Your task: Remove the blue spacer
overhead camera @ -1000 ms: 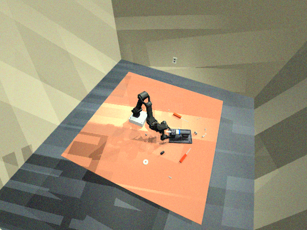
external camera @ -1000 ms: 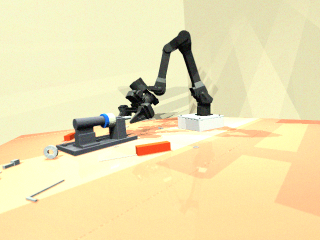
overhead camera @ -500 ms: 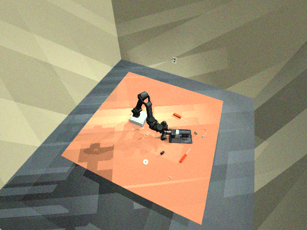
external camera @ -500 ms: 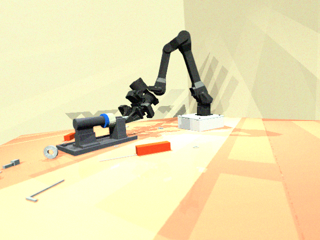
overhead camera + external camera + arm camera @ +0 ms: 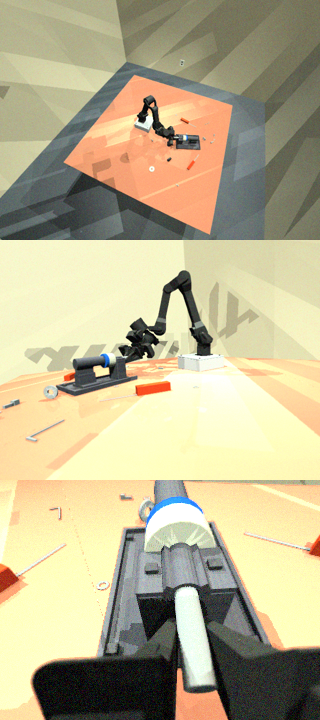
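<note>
The pale grey shaft [image 5: 194, 650] sticks out of the near support block [image 5: 150, 585] [image 5: 118, 369]. My gripper [image 5: 186, 623] [image 5: 126, 359] is shut on the shaft's protruding end, with one finger on each side. The blue spacer [image 5: 186, 137] [image 5: 104, 360] [image 5: 181, 501] sits up on the assembly, against the big dark housing block [image 5: 193, 138] [image 5: 87, 362] [image 5: 170, 488]. A white spacer [image 5: 184, 137] [image 5: 111, 359] [image 5: 175, 520] sits between the blue one and the near support block. The shaft inside the spacers is hidden.
The dark base [image 5: 188, 148] [image 5: 77, 392] carries both blocks. One orange screwdriver [image 5: 184, 120] [image 5: 153, 388] [image 5: 6, 577] and another screwdriver [image 5: 191, 164] [image 5: 316, 546] flank it. A metal ring [image 5: 45, 392] stands beyond the housing. A black cylinder [image 5: 169, 159] and a white ring [image 5: 149, 168] lie on the table.
</note>
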### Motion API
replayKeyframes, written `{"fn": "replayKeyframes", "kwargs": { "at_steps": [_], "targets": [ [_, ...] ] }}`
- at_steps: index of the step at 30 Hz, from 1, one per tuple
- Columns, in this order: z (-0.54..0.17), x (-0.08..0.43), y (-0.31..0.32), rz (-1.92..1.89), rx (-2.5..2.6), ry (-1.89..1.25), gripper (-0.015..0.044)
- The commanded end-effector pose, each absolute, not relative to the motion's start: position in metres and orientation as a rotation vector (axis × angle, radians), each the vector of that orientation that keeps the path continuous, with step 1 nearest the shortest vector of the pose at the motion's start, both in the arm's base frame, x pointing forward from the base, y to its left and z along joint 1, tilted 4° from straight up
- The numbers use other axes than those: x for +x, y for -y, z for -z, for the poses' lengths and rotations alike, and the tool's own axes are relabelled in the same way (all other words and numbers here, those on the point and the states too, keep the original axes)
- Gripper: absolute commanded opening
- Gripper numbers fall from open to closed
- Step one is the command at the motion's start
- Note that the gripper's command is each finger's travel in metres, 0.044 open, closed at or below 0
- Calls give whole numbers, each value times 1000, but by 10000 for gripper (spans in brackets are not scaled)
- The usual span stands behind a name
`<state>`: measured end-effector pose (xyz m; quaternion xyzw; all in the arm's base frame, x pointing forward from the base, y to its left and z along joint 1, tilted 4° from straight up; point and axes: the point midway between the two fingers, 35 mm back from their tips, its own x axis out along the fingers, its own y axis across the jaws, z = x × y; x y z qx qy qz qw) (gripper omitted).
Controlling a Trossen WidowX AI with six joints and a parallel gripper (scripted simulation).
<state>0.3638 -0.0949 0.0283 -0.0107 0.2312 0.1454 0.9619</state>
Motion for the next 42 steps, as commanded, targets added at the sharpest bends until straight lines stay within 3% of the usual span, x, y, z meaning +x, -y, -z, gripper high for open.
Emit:
{"fn": "replayKeyframes", "kwargs": {
  "at_steps": [1,42],
  "targets": [
    [-28,361,95,-295,-22,-469,0],
    [-27,347,99,-295,-23,-471,0]
  ]
}}
